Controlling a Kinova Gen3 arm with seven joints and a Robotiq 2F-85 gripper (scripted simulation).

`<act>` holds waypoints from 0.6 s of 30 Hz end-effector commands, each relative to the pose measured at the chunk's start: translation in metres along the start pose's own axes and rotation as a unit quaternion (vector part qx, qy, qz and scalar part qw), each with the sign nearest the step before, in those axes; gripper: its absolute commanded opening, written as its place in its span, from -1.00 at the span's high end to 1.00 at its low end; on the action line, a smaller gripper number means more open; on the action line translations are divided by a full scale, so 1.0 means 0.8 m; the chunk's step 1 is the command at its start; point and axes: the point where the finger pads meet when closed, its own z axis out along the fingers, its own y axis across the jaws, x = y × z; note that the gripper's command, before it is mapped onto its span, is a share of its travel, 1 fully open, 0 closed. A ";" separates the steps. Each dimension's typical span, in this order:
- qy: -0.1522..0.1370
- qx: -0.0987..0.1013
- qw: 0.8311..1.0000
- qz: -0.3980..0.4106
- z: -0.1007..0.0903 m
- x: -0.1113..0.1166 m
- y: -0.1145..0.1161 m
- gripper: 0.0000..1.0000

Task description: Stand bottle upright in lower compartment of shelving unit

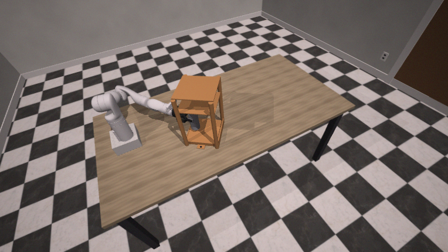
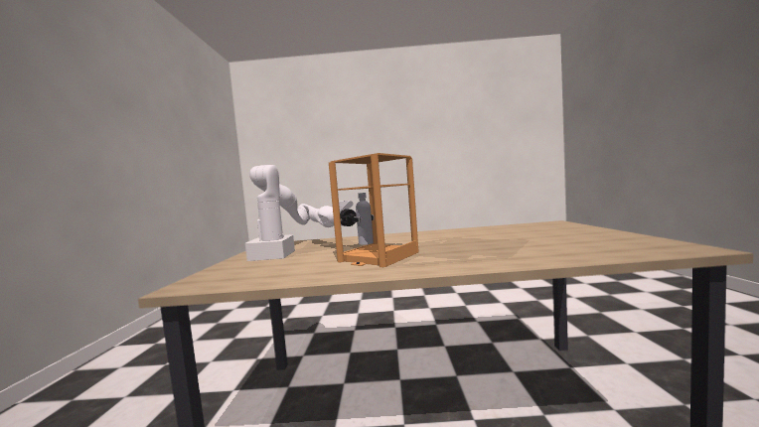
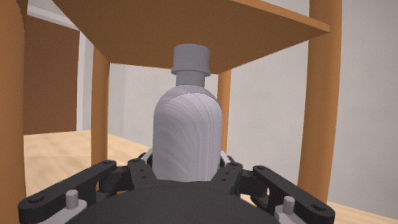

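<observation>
The bottle is inside the lower compartment of the shelving unit, with cap up and body close to upright. My gripper is closed upon its body; the fingers stand rather wide, a bit past half of their range, because the bottle itself is thick.

Under it is the compartment floor. I cannot tell if the base already touches it, and this is for me the first danger: if I open while a gap remains, the bottle drops and may tip. If I push down too much, the base can press at one edge and the bottle can turn between my fingers.

The second danger is the lip. I cannot see surely whether the whole base is behind it; a base resting partly on the lip would lean after release.

Above the cap is the middle shelf, so any lifting for correction should be small, or the cap may knock it. Around us are the corner posts. When I withdraw, a sideways drift could make a finger drag the bottle, or my wide linkage could catch a post.
</observation>
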 end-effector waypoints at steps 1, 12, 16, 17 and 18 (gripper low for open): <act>0.000 0.000 1.000 0.000 0.000 0.001 0.000 1.00; 0.000 0.000 1.000 0.000 -0.001 0.001 0.000 1.00; 0.000 0.000 1.000 0.000 -0.001 0.000 0.000 1.00; 0.000 0.000 1.000 0.000 -0.001 -0.002 0.000 1.00; 0.000 0.000 1.000 0.000 -0.001 -0.003 0.000 1.00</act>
